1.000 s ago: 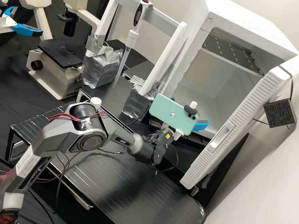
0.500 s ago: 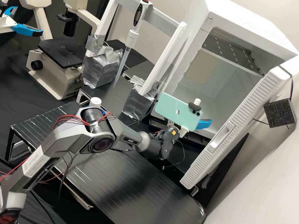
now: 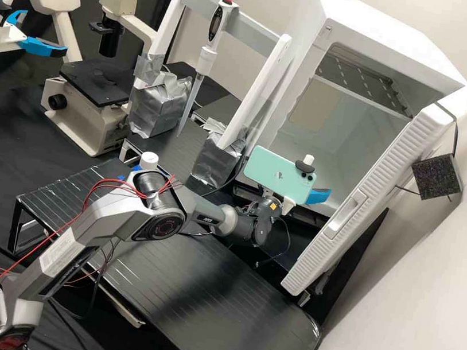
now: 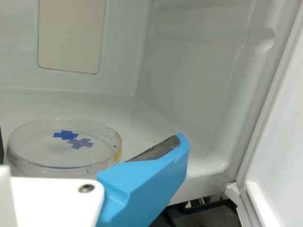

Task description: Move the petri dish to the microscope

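Observation:
My gripper (image 3: 318,196) is at the mouth of the white incubator, partly hidden behind the phone on the wrist. In the wrist view the gripper (image 4: 90,144) stands open, one blue finger (image 4: 142,182) at one side and a dark edge at the other. The clear round petri dish (image 4: 38,150), marked with blue crosses, lies flat on the incubator floor in front of the gripper; its near part is hidden by the white gripper body. Contact with the fingers cannot be told. The beige microscope (image 3: 87,85), with its black stage, stands at the back left.
The incubator (image 3: 356,44) has its door (image 3: 366,199) swung out beside the gripper. A pipette (image 3: 205,61) hangs on a white frame between incubator and microscope. A low black platform (image 3: 215,306) lies beneath the arm. Another arm's blue-fingered gripper is at far left.
The arm has extended to the right in the high view, carrying the gripper and phone a little farther toward the incubator opening. Most of that shift came in the first half second.

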